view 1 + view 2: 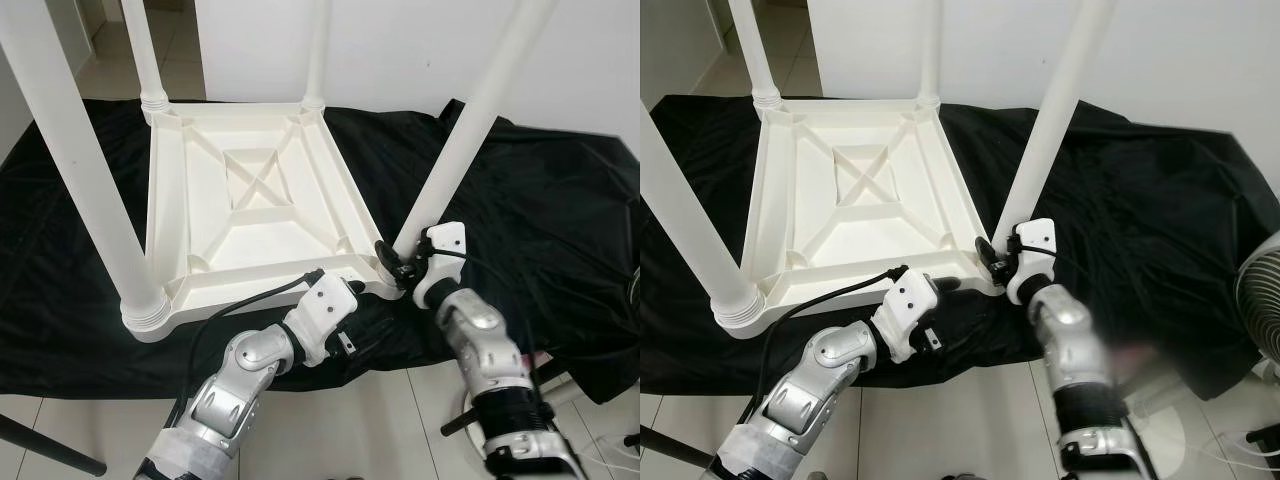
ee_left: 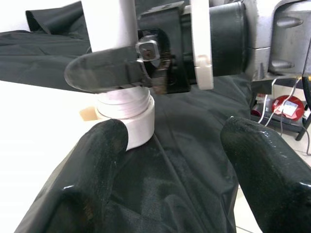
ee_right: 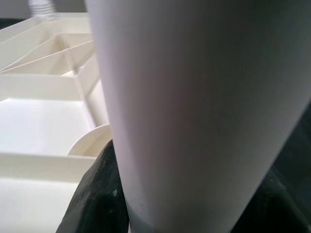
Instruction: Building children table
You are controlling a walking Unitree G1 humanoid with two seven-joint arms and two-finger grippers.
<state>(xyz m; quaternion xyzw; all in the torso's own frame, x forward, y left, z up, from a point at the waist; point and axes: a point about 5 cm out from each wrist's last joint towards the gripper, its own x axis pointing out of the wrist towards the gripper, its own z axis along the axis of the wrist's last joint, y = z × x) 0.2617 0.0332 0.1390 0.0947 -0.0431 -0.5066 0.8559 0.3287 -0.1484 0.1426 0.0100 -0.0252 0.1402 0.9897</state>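
White plastic table top (image 1: 255,190) lies upside down on the black cloth (image 1: 560,220), three legs seated. From the head view, right gripper (image 1: 392,265) clamps the fourth leg (image 1: 470,140) at the near right corner socket; it leans, so straighten before twisting. Left wrist view: left gripper (image 2: 170,179) spread wide just beside the leg's collar (image 2: 127,116). Right wrist view: leg (image 3: 194,107) between fingers. Cloth right is free.

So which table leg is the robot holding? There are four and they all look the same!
Find the white table lying upside down on the black cloth, its four legs pointing up. Go to the corner nearest the robot, on its right side. That leg leans outward, and it alone has the right gripper clamped around its base, with the left gripper open just beside it.
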